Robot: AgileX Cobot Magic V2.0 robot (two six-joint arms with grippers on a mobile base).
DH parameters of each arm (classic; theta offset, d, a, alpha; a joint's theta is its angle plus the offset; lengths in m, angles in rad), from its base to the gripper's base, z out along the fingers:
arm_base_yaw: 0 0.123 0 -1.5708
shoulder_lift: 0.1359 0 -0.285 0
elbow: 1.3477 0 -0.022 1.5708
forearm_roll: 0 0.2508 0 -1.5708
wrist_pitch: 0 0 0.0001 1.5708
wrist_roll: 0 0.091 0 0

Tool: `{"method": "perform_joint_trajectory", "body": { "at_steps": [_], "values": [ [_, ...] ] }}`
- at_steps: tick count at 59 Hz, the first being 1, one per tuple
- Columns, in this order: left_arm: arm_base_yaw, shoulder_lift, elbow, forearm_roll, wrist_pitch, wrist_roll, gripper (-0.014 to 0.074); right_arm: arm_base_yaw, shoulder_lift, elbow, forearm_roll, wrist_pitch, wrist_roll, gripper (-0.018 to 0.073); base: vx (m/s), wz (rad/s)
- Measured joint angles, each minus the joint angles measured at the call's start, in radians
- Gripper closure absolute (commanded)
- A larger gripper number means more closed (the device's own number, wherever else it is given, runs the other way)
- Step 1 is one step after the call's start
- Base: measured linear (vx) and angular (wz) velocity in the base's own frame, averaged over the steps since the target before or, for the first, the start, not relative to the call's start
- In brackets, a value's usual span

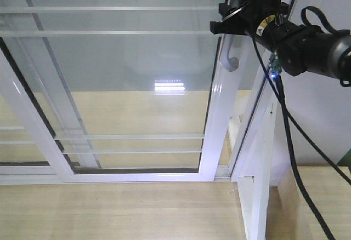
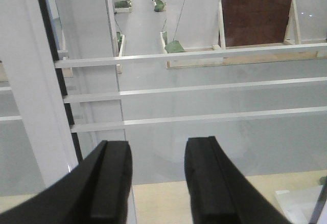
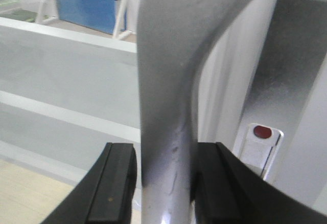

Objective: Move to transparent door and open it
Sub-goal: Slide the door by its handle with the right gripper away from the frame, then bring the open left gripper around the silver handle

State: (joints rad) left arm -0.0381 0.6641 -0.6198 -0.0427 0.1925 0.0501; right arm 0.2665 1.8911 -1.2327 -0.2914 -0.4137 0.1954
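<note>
The transparent door [image 1: 126,59], clear glass in a white frame with thin white bars, fills the front view. Its curved grey handle [image 1: 231,53] runs down the right stile. My right gripper [image 1: 226,23] reaches in from the upper right at the lower part of that handle. In the right wrist view the handle [image 3: 166,81] stands between the fingers of the right gripper [image 3: 164,146]. The right finger touches it, a thin gap shows at the left finger, and the jaws are open. The lock plate [image 3: 261,132] shows a red dot. My left gripper [image 2: 157,143] is open and empty, facing the glass bars [image 2: 204,87].
A second white-framed glass panel [image 1: 33,86] slants behind the door on the left. A white wall post [image 1: 258,158] stands just right of the door's stile. A black cable [image 1: 290,141] hangs from the right arm. Wood floor [image 1: 109,207] lies in front.
</note>
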Motion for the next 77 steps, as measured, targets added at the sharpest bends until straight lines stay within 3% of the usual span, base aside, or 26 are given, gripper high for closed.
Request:
{"method": "perform_joint_trajectory", "body": {
  "at_steps": [30, 36, 49, 56, 65, 77],
  "values": [
    [0.000, 0.000, 0.000, 0.000, 0.063, 0.000, 0.0197, 0.136, -0.012, 0.003, -0.048, -0.076, -0.001, 0.0252, 0.00, 0.00],
    [0.000, 0.000, 0.000, 0.000, 0.066, 0.000, 0.0197, 0.119, -0.072, 0.006, -0.020, 0.039, 0.024, 0.0252, 0.00, 0.00],
    [0.000, 0.001, 0.000, 0.000, 0.080, 0.005, 0.0197, 0.110, -0.290, 0.006, -0.008, 0.538, 0.009, 0.0252, 0.00, 0.00],
    [0.000, 0.030, 0.000, 0.000, 0.100, 0.038, 0.0197, 0.110, -0.387, 0.006, -0.005, 0.709, -0.025, 0.0252, 0.00, 0.00],
    [0.000, 0.087, 0.000, 0.000, 0.100, 0.054, 0.0197, 0.110, -0.505, 0.090, -0.004, 0.718, -0.069, 0.0252, 0.00, 0.00],
    [0.000, 0.130, 0.000, -0.040, 0.068, 0.054, 0.0197, 0.110, -0.742, 0.393, 0.010, 0.660, -0.046, 0.0252, 0.00, 0.00]
  ]
}}
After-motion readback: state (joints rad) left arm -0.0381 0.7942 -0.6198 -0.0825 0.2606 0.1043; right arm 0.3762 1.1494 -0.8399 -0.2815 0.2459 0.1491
